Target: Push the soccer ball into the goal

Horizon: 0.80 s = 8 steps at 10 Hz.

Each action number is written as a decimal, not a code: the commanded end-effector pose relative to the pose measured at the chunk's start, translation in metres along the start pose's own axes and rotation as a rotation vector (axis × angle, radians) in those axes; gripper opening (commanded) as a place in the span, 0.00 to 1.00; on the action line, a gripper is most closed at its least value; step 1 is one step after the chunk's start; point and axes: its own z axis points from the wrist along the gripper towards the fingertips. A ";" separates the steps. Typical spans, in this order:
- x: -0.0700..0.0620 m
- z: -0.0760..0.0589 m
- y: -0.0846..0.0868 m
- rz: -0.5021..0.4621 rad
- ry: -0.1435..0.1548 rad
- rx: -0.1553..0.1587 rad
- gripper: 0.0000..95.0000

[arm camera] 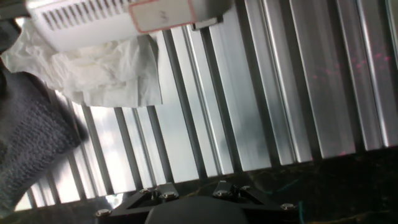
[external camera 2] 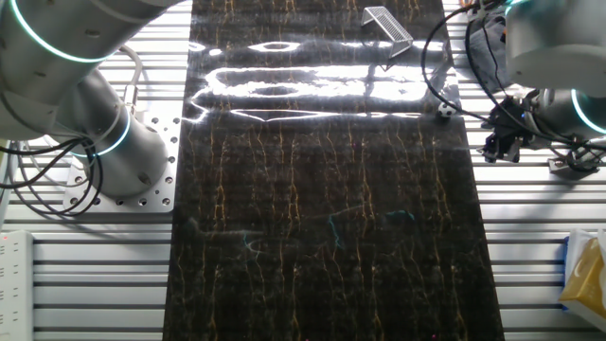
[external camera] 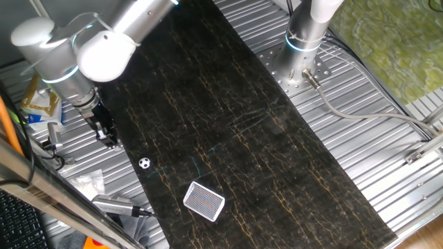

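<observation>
We have two fixed cameras high above the dark marble-patterned mat, looking down from opposite ends. One looks obliquely along the mat toward the arm base beside its long edge. The other looks steeply down. Both share the mat, the goal and the soccer ball. The hand view sits close above the ribbed metal tabletop.

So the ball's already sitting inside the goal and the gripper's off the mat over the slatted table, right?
Not quite. The soccer ball is not in the goal; it lies on the dark mat, apart from the goal, as one fixed view shows. The rest holds: the gripper is off the mat, over the slatted table.
</observation>
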 end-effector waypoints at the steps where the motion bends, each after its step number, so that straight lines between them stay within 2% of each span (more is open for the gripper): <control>1: -0.001 0.001 0.000 -0.003 0.003 0.005 0.40; 7: -0.001 0.001 0.000 -0.002 0.008 0.025 0.40; 8: -0.001 0.001 0.000 -0.006 0.005 0.053 0.40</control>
